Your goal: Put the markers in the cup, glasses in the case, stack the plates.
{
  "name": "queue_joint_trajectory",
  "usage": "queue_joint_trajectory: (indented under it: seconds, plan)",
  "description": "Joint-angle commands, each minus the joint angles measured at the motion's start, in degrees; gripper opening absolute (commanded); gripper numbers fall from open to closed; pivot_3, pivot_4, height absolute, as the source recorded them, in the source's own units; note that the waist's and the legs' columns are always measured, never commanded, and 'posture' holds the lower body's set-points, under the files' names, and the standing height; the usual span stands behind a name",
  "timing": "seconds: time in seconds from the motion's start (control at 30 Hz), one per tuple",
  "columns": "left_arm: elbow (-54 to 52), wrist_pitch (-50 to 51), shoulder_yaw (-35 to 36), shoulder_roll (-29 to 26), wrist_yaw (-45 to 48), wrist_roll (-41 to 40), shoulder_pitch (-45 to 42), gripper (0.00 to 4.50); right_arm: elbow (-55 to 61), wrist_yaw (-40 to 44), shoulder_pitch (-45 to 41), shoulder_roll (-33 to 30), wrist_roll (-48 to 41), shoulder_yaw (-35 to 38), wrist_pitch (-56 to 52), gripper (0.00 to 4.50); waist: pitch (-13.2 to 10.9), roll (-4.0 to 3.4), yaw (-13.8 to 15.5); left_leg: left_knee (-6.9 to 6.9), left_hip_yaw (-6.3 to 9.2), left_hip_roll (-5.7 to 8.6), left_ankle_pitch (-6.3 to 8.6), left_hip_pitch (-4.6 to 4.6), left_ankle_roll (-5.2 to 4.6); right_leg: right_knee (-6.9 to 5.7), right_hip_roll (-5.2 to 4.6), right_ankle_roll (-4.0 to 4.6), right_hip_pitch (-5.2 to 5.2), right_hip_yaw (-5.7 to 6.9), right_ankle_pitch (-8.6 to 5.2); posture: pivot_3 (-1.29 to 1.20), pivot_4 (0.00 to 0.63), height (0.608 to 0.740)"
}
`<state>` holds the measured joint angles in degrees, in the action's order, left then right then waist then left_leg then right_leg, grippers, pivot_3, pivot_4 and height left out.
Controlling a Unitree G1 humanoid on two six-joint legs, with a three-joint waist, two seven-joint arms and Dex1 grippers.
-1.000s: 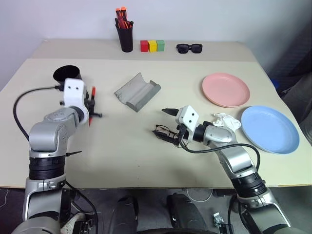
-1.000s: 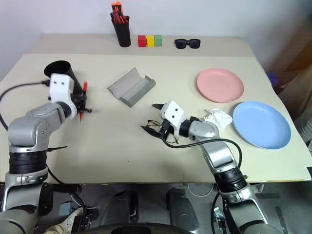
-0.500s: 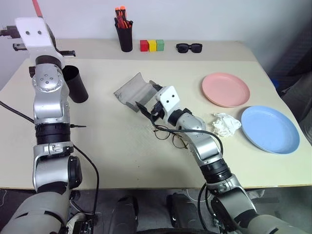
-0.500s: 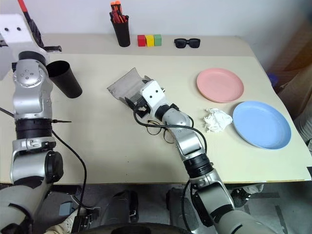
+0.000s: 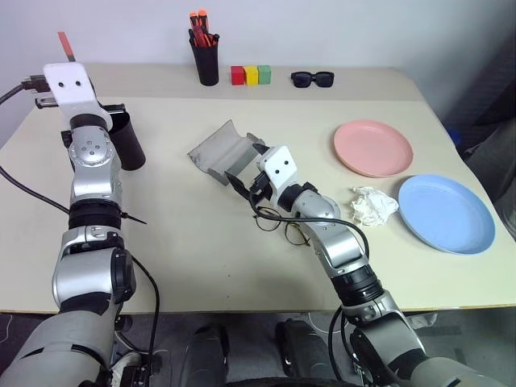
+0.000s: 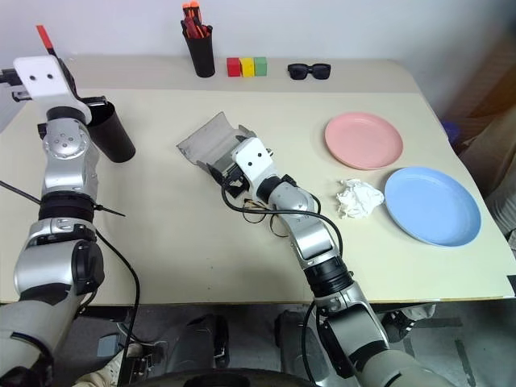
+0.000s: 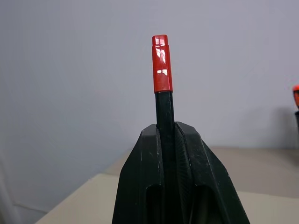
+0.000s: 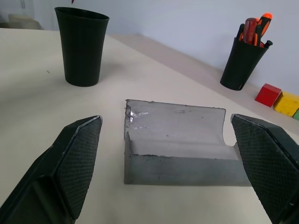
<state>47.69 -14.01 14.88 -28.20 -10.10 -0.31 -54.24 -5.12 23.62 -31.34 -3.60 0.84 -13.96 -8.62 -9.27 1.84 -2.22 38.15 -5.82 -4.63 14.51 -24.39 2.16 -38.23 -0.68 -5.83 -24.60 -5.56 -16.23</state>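
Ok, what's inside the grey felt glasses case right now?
The open grey felt glasses case shows a bare trough, with nothing lying in it. The wire-rimmed glasses lie on the table near the right gripper.

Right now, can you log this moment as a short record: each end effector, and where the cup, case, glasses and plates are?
left end effector: shut on red-capped marker, raised beside the cup
right end effector: open, facing the case
case: flap open, mid-table
glasses: on the table, outside the case
plates: pink plate and blue plate apart, unstacked
other: crumpled paper between glasses and blue plate
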Motion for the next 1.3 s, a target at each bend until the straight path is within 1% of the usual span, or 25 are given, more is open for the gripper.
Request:
queue_joint_trajectory:
  seconds: [0.03, 0.07, 0.13, 0.17, 0.2, 0.3, 0.4, 0.53, 0.57, 0.63, 0.7, 0.77, 0.87, 0.93, 1.03, 1.13, 1.27, 1.3]
  plan:
    - [-0.09, -2.08, 0.69, -0.33, -0.2, -0.58, -1.37, 0.88, 1.84, 0.13, -0.49, 0.31, -1.13, 0.97, 0.74, 4.5, 0.0, 0.0, -0.11, 0.0, 0.0, 0.0, 0.0, 0.0, 0.0, 0.0, 0.0, 0.0, 0.0, 0.0, 0.0, 0.0, 0.15, 0.722]
    - [0.04, -2.12, 0.7, -0.39, -0.42, -0.6, -1.27, 1.27, 1.89, 0.26, -0.42, 0.45, -1.18, 0.79, 0.75, 4.5, 0.0, 0.0, -0.15, 0.0, 0.0, 0.0, 0.0, 0.0, 0.0, 0.0, 0.0, 0.0, -0.01, 0.0, 0.0, 0.0, 0.15, 0.722]
    - [-0.06, -2.1, 0.76, -0.51, -0.74, -0.64, -1.01, 2.27, 1.93, 0.69, -0.34, 0.64, -1.36, 0.47, 0.79, 4.5, 0.0, 0.0, -0.17, -0.01, 0.0, -0.01, 0.0, 0.0, 0.0, 0.0, 0.0, 0.0, -0.01, 0.0, 0.0, 0.0, 0.15, 0.722]
    - [-0.17, -2.07, 0.79, -0.55, -0.83, -0.65, -0.91, 2.69, 1.92, 0.88, -0.32, 0.69, -1.41, 0.38, 0.83, 4.5, 0.0, 0.0, -0.17, -0.01, 0.0, 0.0, 0.0, 0.0, 0.0, 0.0, 0.0, 0.0, -0.01, 0.0, 0.0, 0.0, 0.15, 0.722]
    - [-0.42, -2.01, 0.9, -0.59, -0.9, -0.76, -0.74, 3.28, 1.87, 1.07, -0.33, 0.73, -1.47, 0.3, 0.87, 4.5, 0.0, 0.0, -0.16, -0.01, 0.0, -0.01, 0.0, 0.0, 0.0, 0.0, 0.0, 0.0, -0.01, 0.0, 0.0, 0.0, 0.15, 0.722]
    - [-1.49, -1.69, 1.28, -0.73, -0.98, -1.13, -0.08, 3.28, 1.6, 1.5, -0.55, 0.71, -1.63, 0.25, 0.96, 4.5, 0.0, 0.0, -0.15, 0.0, 0.0, -0.01, 0.0, 0.0, 0.0, 0.0, 0.0, 0.0, -0.01, 0.0, 0.0, 0.0, 0.15, 0.722]
    - [-5.27, -0.57, 1.58, -0.49, 0.51, -2.58, 0.56, 3.28, 1.82, 2.27, -0.81, -0.27, -1.52, 0.58, 0.68, 4.5, 0.0, 0.0, -0.18, -0.01, 0.0, -0.01, 0.0, -0.01, 0.0, 0.0, 0.0, 0.0, -0.01, 0.01, 0.0, 0.0, 0.15, 0.722]
    - [-15.25, 4.8, -0.43, 0.97, 9.73, -6.99, 2.62, 3.28, 4.4, 4.7, -0.2, -4.09, -2.57, 2.13, -0.78, 4.5, 0.0, 0.0, 0.13, 0.0, 0.0, 0.0, 0.0, -0.02, 0.0, 0.0, -0.01, 0.0, -0.01, 0.01, 0.0, 0.0, 0.15, 0.722]
    - [-19.54, 9.22, -2.09, 1.57, 14.01, -8.96, 4.06, 3.28, 5.61, 6.5, 0.45, -6.62, -2.85, 2.71, -1.02, 4.5, 0.0, 0.0, 0.25, 0.01, -0.01, 0.0, 0.0, -0.02, 0.0, 0.01, -0.01, 0.0, 0.0, 0.01, 0.0, 0.0, 0.15, 0.722]
    - [-27.46, 17.76, -4.95, 2.29, 20.29, -11.94, 7.05, 3.81, 7.9, 9.48, 1.89, -11.13, -3.15, 3.47, -1.28, 4.5, 0.0, 0.0, 0.71, 0.02, -0.01, 0.02, 0.0, -0.03, 0.0, 0.02, -0.03, -0.01, 0.02, 0.01, 0.0, 0.0, 0.15, 0.722]
    - [-34.24, 28.04, -8.41, 1.97, 25.45, -14.16, 10.03, 4.48, 10.15, 11.97, 3.36, -15.24, -3.81, 4.3, -1.84, 4.5, 0.0, 0.0, 0.97, 0.02, -0.01, 0.02, 0.0, -0.01, -0.01, 0.04, -0.03, -0.01, 0.05, 0.0, -0.01, 0.0, 0.15, 0.722]
    - [-39.28, 37.42, -11.01, 1.44, 29.03, -16.05, 12.32, 4.48, 12.16, 13.64, 4.78, -18.08, -4.45, 5.0, -2.47, 4.5, 0.0, -0.01, 0.99, 0.02, 0.02, 0.0, 0.0, 0.02, 0.0, -0.01, 0.01, -0.01, 0.04, 0.0, -0.01, 0.0, 0.15, 0.722]
    - [-44.43, 49.49, -13.65, 3.08, 33.21, -20.86, 13.91, 4.48, 16.19, 16.63, 8.06, -23.07, -5.76, 6.95, -3.94, 4.5, -0.01, -0.02, 0.99, 0.0, 0.04, -0.03, 0.0, 0.05, 0.0, -0.05, 0.06, 0.0, 0.02, 0.0, -0.01, 0.0, 0.15, 0.722]
    - [-45.81, 53.64, -16.38, 3.1, 35.74, -20.88, 14.23, 4.48, 18.93, 17.66, 9.95, -25.01, -7.08, 8.01, -5.8, 4.5, -0.01, -0.02, 1.03, 0.02, 0.05, -0.02, 0.0, 0.03, 0.0, -0.04, 0.05, 0.0, 0.02, -0.01, -0.01, 0.0, 0.15, 0.722]
    - [-47.45, 58.25, -18.9, 2.21, 38.3, -20.67, 15.86, 4.48, 25.11, 18.26, 13.74, -26.28, -8.9, 7.91, -9.56, 4.5, 0.0, -0.03, 0.96, 0.0, 0.05, -0.02, 0.0, 0.06, -0.01, -0.03, 0.06, 0.0, 0.02, -0.04, -0.02, 0.0, 0.15, 0.722]
    - [-44.15, 61.4, -19.27, 4.27, 37.39, -19.95, 14.69, 4.48, 29.0, 19.92, 17.53, -28.02, -10.32, 7.59, -11.43, 4.5, 0.0, -0.03, 1.25, 0.0, 0.08, -0.01, 0.0, 0.06, -0.01, -0.02, 0.07, 0.01, 0.03, -0.04, -0.02, 0.0, 0.15, 0.722]
    - [-41.92, 63.92, -19.98, 4.6, 38.93, -19.87, 13.7, 4.48, 33.94, 19.07, 21.04, -28.91, -11.07, 8.19, -14.45, 4.5, 0.0, -0.03, 1.4, 0.06, 0.09, 0.02, 0.01, 0.03, -0.02, 0.01, 0.04, 0.01, 0.05, -0.05, -0.02, 0.0, 0.15, 0.722]
    - [-41.84, 64.3, -20.32, 4.59, 39.7, -20.01, 13.66, 4.24, 34.76, 18.44, 21.5, -28.89, -11.0, 8.3, -15.09, 4.5, 0.01, -0.02, 1.41, 0.06, 0.09, 0.02, 0.01, 0.03, -0.02, 0.01, 0.04, 0.01, 0.05, -0.05, -0.02, 0.0, 0.15, 0.722]
